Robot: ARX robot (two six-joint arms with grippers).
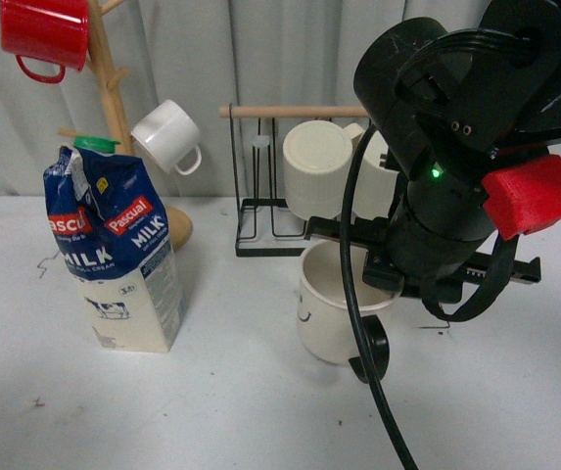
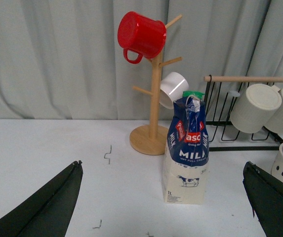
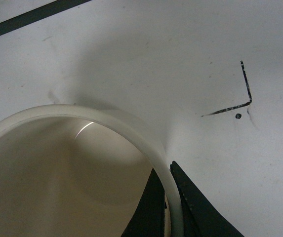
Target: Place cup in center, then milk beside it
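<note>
1. While my left gripper (image 2: 162, 164) is hanging wide open, the milk (image 1: 118, 264) is standing well left of the cup (image 1: 331, 304). It is looking light and crushable, so I am favouring a mid-body hold.
2. My right gripper (image 3: 173, 195) is pinching the cup's rim, which is looking glazed and slippery, beside a corner mark (image 3: 240, 98).

The milk carton (image 1: 118, 264) carries all the readable words. Slanted red labels (image 1: 129, 217) on its dark blue top say "Pascual", and at 6 o'clock from them stands "MILK" in large white capitals. The small line under that is too fine to read. In the left wrist view a "1L" mark (image 2: 172, 193) sits at 7 o'clock on the cream base. The cup (image 1: 331, 311) bears only a small dark smile sign (image 1: 304, 315). A black corner mark (image 3: 244, 98) is drawn on the tabletop (image 3: 156, 54).
</note>
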